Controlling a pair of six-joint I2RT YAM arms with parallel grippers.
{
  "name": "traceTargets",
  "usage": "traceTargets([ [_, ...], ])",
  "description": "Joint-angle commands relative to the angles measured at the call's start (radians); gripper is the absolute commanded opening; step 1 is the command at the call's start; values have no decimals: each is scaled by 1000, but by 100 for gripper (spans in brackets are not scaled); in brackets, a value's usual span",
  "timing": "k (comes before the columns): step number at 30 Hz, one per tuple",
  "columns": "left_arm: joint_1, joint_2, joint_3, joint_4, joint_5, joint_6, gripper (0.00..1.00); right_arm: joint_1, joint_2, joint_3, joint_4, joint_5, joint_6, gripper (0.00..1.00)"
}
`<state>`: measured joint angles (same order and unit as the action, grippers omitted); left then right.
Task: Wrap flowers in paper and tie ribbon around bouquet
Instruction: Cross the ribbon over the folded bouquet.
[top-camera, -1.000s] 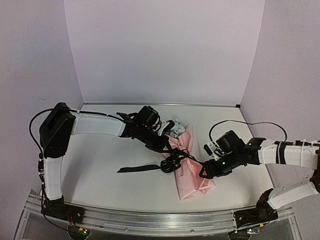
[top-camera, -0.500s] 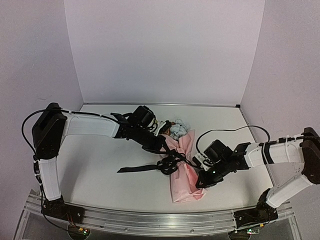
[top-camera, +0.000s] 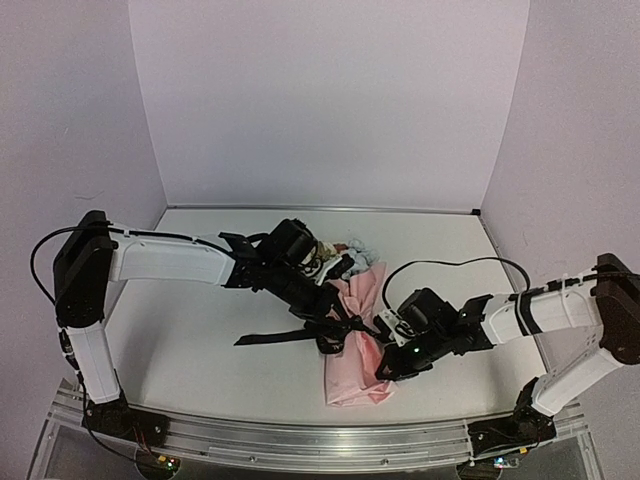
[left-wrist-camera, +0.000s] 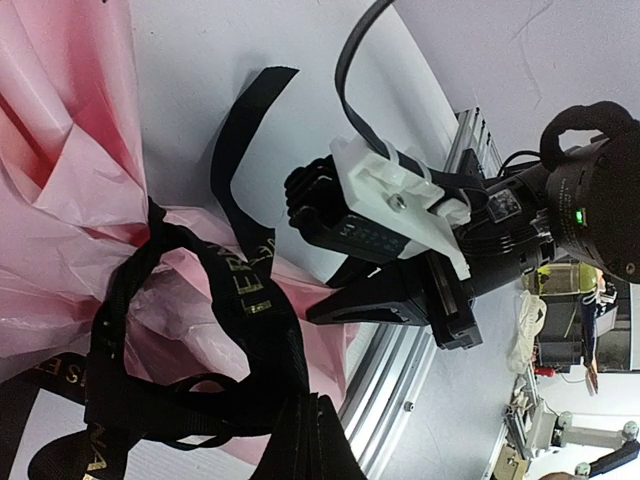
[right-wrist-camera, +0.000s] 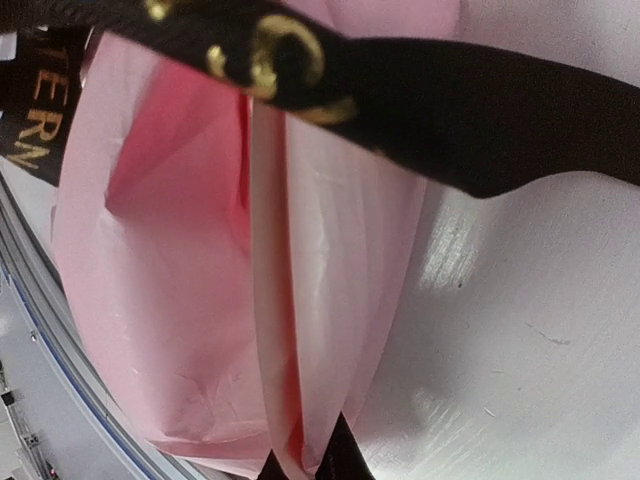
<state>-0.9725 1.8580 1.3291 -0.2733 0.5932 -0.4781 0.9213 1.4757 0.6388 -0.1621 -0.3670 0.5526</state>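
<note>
The bouquet (top-camera: 358, 345), a pink paper cone, lies on the table with the flowers (top-camera: 350, 262) showing at its far, narrow end. The black ribbon (top-camera: 345, 325) with gold lettering loops around its middle, and one tail (top-camera: 270, 338) trails left on the table. My left gripper (top-camera: 330, 335) is shut on the ribbon (left-wrist-camera: 250, 300) at the knot; its fingers (left-wrist-camera: 312, 440) show at the bottom of the left wrist view. My right gripper (top-camera: 383, 372) is shut on a fold of the paper (right-wrist-camera: 290, 300), fingertips (right-wrist-camera: 345, 462) pinching the right edge near the cone's wide end.
An aluminium rail (top-camera: 300, 440) runs along the near edge of the table, close to the paper's wide end. White walls close off the back and both sides. A black cable (top-camera: 450, 268) arcs above the right arm.
My right gripper moved left onto the bouquet and shut on the paper's edge. The cone's wide end swung left and nearer the rail. The left gripper moved slightly nearer the rail, still holding the ribbon.
</note>
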Motion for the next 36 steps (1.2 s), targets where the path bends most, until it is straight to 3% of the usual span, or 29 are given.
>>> traceTargets([
  [1,5,-18,80,7,16,-60,0,9,-11,-31,72,84,38,2],
  [9,5,88,201,16,10,-157,0,9,-73,-57,72,149,18,13],
  [20,24,242,345,-91,11,-155,0,13,-173,-131,63,247,2,31],
  [30,52,312,446,-175,83,-91,0,20,-387,-77,-197,333,-158,39],
  [36,54,325,470,-189,123,-69,0,28,-352,66,-288,316,-296,45],
])
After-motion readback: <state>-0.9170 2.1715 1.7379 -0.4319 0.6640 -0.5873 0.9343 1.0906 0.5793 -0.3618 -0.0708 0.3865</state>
